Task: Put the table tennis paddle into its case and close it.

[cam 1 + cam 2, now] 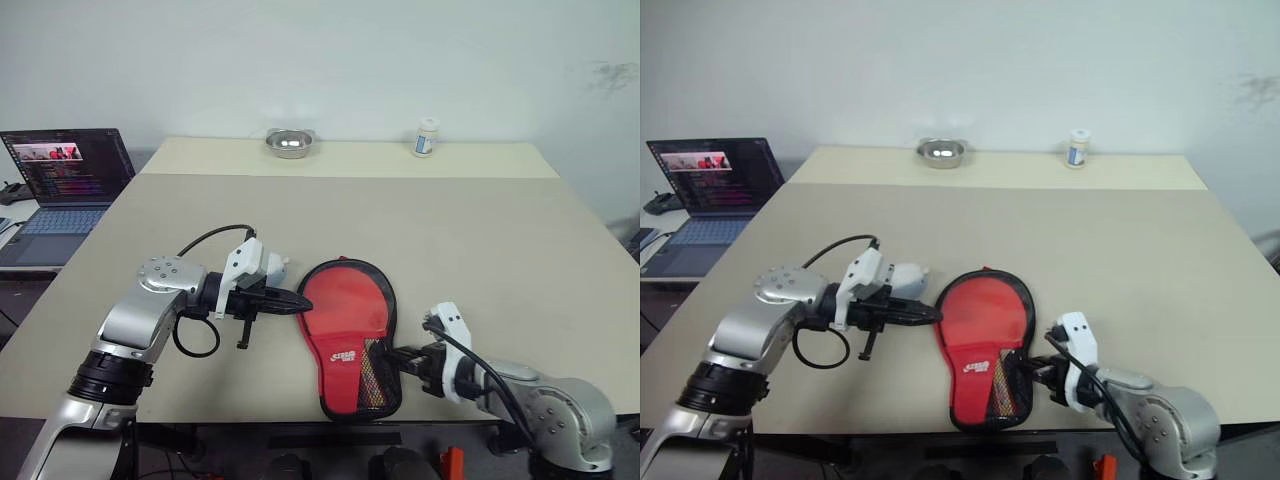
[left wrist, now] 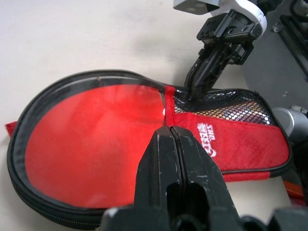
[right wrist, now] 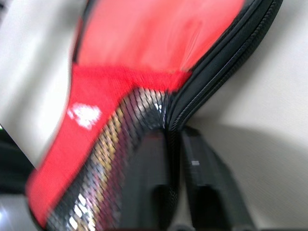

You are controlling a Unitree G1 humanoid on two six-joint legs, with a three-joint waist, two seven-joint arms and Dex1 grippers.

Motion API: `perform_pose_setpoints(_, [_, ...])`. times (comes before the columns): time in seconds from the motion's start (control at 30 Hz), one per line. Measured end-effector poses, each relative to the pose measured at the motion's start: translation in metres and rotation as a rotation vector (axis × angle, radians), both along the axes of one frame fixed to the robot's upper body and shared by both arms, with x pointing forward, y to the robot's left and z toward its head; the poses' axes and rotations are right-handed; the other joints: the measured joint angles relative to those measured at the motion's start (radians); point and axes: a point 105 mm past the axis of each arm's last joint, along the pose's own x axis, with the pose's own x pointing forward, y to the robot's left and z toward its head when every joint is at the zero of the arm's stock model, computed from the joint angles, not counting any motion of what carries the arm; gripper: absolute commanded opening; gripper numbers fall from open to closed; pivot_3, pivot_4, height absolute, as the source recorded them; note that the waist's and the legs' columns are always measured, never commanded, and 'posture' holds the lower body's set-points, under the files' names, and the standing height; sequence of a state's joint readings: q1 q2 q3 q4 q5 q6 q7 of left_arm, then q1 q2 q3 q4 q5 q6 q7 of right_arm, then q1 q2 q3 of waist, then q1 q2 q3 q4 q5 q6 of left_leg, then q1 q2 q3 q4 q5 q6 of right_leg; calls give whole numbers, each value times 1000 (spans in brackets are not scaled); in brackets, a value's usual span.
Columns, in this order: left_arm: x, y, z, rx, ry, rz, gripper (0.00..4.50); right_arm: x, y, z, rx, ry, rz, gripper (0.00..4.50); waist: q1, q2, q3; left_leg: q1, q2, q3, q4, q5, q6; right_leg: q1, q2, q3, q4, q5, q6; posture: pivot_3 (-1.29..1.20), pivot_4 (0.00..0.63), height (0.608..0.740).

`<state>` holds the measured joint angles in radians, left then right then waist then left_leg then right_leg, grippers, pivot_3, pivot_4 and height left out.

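Observation:
The case (image 1: 345, 320) lies flat near the table's front edge, red face up, with a black zip rim, a white logo and black mesh at its narrow end. My left gripper (image 1: 300, 301) is shut, its tips at the case's left rim; in the left wrist view its fingers (image 2: 166, 159) press together over the red face. My right gripper (image 1: 392, 355) is at the right side of the narrow mesh end, and its fingers (image 3: 149, 163) stand a narrow gap apart against the zip rim. The paddle is hidden.
A metal bowl (image 1: 290, 143) and a small white bottle (image 1: 427, 137) stand at the table's far edge. An open laptop (image 1: 65, 175) sits on a separate surface to the left. The case's narrow end reaches the table's front edge (image 1: 250, 418).

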<state>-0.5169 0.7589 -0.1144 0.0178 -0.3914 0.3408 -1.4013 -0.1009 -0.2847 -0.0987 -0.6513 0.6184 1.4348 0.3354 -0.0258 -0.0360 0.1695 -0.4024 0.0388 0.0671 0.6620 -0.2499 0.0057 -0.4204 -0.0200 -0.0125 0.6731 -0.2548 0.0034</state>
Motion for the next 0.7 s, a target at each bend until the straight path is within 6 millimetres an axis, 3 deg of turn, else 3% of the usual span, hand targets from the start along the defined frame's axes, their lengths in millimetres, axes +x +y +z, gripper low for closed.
perform_pose_setpoints(0.17, [3, 1, -2, -3, 16, 31, 0, -13, -6, 8, -94, -65, 145, 3341, -1, -1, 1, 0, 1, 0, 0, 0, 0, 0, 0, 0, -1, 0, 0, 0, 150, 740])
perform_pose_setpoints(0.27, [5, 3, -3, -6, 22, 54, 0, -16, -4, 27, -107, -142, 251, 4361, -2, -1, 2, 0, 1, 0, 0, 0, 0, 0, 1, 0, -1, 0, 0, 0, 150, 740])
perform_pose_setpoints(0.4, [7, 3, -3, -13, 18, 63, 0, -1, -2, 72, -101, -328, 351, 4462, -5, -2, 4, 1, 2, 0, 0, 0, 0, 0, 1, 0, -1, 0, 0, 0, 150, 740])
perform_pose_setpoints(0.5, [10, 3, -3, -26, 15, 88, 0, 18, 17, 100, -15, -459, 364, 4462, -6, -3, 4, 1, 3, -1, -1, 0, 0, 0, 3, 0, -1, 0, 0, 0, 150, 740])
perform_pose_setpoints(0.57, [16, 3, 0, -43, 1, 114, 0, 29, 34, 97, 22, -465, 371, 4462, -4, -3, 4, 0, 3, -1, -1, 0, 0, -1, 3, -1, 0, 0, 0, 0, 150, 740])
perform_pose_setpoints(0.7, [26, 12, 10, -64, -33, 182, 0, 41, 57, 72, 29, -419, 366, 4462, -2, -3, 4, -3, 3, 0, 0, 0, 0, -3, 2, -1, -1, 0, 0, 0, 150, 740])
